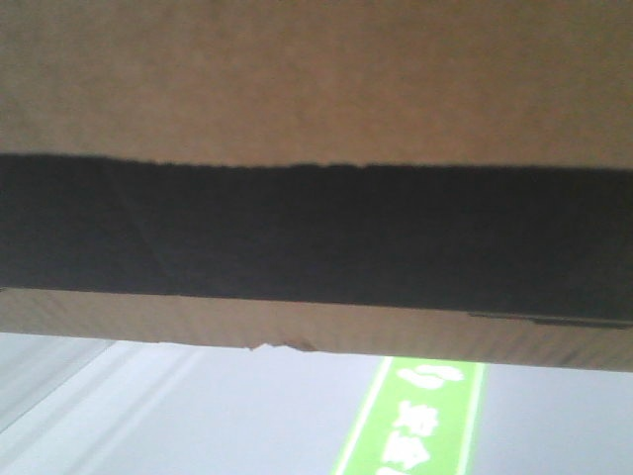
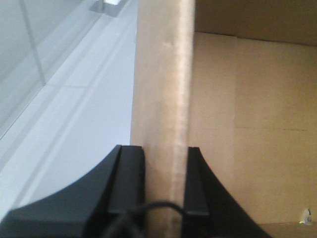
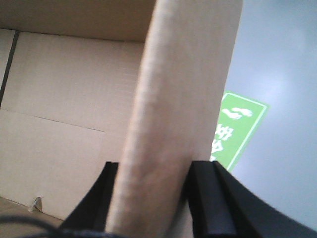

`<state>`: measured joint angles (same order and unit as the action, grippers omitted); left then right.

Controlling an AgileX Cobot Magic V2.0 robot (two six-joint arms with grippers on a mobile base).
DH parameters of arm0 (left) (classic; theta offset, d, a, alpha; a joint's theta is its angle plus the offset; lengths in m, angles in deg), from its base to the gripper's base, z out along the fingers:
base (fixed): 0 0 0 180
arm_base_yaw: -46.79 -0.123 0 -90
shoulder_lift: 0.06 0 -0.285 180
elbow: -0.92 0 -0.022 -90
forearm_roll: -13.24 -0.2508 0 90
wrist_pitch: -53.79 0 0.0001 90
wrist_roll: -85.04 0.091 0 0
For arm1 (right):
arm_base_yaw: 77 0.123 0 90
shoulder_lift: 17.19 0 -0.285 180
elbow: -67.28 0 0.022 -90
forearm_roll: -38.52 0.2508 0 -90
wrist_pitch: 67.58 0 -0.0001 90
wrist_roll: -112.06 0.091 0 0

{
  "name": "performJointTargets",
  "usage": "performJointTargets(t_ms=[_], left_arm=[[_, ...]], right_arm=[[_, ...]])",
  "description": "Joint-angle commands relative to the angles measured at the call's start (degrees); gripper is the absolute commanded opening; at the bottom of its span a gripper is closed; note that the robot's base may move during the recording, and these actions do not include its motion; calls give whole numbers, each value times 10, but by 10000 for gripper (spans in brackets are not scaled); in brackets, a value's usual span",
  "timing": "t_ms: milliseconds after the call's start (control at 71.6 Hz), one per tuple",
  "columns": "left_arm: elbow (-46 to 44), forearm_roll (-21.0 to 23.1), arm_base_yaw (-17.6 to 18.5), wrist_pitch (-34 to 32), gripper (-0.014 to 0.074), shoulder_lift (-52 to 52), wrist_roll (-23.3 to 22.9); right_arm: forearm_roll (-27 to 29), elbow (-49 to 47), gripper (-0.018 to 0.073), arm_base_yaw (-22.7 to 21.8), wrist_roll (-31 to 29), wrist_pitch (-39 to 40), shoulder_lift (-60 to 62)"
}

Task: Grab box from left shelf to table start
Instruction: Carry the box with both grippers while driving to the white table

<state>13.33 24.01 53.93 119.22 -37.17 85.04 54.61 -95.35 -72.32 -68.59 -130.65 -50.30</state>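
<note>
1. Large plain brown corrugated cardboard box fills the upper front view, close to the camera. A wide black printed band runs across it.
2. Left claw: black fingers pinched tight on an upright box wall, one inside and one outside.
3. Right claw: likewise clamped on a box wall, which is tilted in its view.
4. Smooth pale grey floor shows below the box. Cannot tell whether the box touches it.
5. Bright green marker with white border and white print lies flat on the floor, partly hidden by the box.
6. Left wrist view: pale surface with faint lines and a greyish glassy panel along the left edge, blurred.
</note>
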Motion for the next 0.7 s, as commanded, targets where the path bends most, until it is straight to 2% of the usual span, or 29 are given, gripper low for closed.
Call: performJointTargets(t_ms=[0,684], left_arm=[[-21,126,5,-87,-95,-3,-14],[-21,126,5,-87,-95,-3,-14]], right_arm=[[85,-18,59,3,-12,69,-7],[86,-18,59,3,-12,69,-7]])
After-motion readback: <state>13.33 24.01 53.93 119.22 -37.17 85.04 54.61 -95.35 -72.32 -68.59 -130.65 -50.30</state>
